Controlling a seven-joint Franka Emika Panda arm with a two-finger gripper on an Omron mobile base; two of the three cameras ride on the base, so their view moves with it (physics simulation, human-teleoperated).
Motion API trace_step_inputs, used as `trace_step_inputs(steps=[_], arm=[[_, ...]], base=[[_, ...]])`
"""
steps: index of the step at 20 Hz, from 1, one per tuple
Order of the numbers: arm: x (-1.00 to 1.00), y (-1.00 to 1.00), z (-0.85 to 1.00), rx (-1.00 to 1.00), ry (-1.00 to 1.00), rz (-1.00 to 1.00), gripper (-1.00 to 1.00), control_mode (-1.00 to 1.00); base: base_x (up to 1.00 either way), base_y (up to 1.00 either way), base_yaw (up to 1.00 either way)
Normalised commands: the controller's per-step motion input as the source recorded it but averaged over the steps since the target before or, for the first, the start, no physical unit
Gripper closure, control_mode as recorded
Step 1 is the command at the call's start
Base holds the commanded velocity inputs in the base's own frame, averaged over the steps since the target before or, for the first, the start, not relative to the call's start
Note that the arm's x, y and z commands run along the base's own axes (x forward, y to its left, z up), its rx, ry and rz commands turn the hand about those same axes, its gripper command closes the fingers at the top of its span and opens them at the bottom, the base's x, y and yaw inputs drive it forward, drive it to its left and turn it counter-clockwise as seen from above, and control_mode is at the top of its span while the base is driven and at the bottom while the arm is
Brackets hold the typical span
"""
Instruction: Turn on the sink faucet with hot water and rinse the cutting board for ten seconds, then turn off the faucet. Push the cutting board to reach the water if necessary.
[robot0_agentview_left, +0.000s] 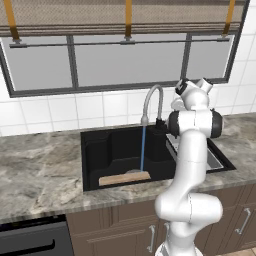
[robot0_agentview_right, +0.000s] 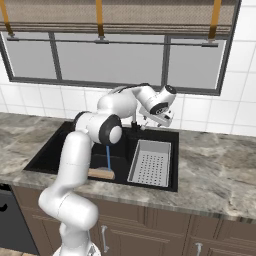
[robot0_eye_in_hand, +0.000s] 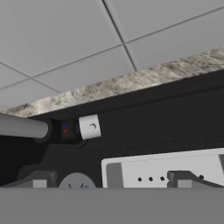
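— Blue, that thin straight stream of water (robot0_agentview_left: 142, 148); is it landing on anything?

— Yes. It drops from the tip of the tall slim silver-grey gooseneck faucet (robot0_agentview_left: 151, 101) straight onto the basin floor, just behind the thin flat light tan wooden cutting board (robot0_agentview_left: 124, 178). The stream comes down behind the board near its right end.

— And where does the board lie?

— On the floor of the deep matte-black rectangular sink (robot0_agentview_left: 95, 150), along the basin's front wall, a little left of its middle. From the right base view the same board (robot0_agentview_right: 101, 173) shows just past the robot's forearm, with the stream (robot0_agentview_right: 108, 157) coming down just behind it.

— What fills the right part of the basin?

— A grey perforated drainboard tray (robot0_agentview_right: 150, 162), lying against the basin's right wall, apart from the board.

— Where is the white arm's hand?

— Up at the back rim of the sink, right of the faucet's base, close to the white tiled wall (robot0_agentview_left: 60, 112). The two-finger gripper (robot0_eye_in_hand: 111, 180) looks down at the faucet's small dark base, where a short white cylindrical handle (robot0_eye_in_hand: 89, 127) sticks out.

— Are the fingers on it?

— No. The dark fingers (robot0_eye_in_hand: 39, 180) stand wide apart with nothing between them, short of the handle.

— And the worktop?

— Grey-brown marbled stone counter (robot0_agentview_left: 40, 170) all round the sink.
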Motion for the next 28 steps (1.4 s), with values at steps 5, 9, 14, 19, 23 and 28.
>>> trace_step_inputs(steps=[5, 9, 14, 19, 23, 28], arm=[[0.0, 0.0, 0.0, 0.0, 0.0, 0.0, -1.0, -1.0], [0.0, 0.0, 0.0, 0.0, 0.0, 0.0, -1.0, -1.0], [0.0, 0.0, 0.0, 0.0, 0.0, 0.0, -1.0, -1.0], [0.0, 0.0, 0.0, 0.0, 0.0, 0.0, -1.0, -1.0], [0.0, 0.0, 0.0, 0.0, 0.0, 0.0, -1.0, -1.0], [0.0, 0.0, 0.0, 0.0, 0.0, 0.0, -1.0, -1.0]], base=[[0.0, 0.0, 0.0], [0.0, 0.0, 0.0], [0.0, 0.0, 0.0], [0.0, 0.0, 0.0], [0.0, 0.0, 0.0], [0.0, 0.0, 0.0]])
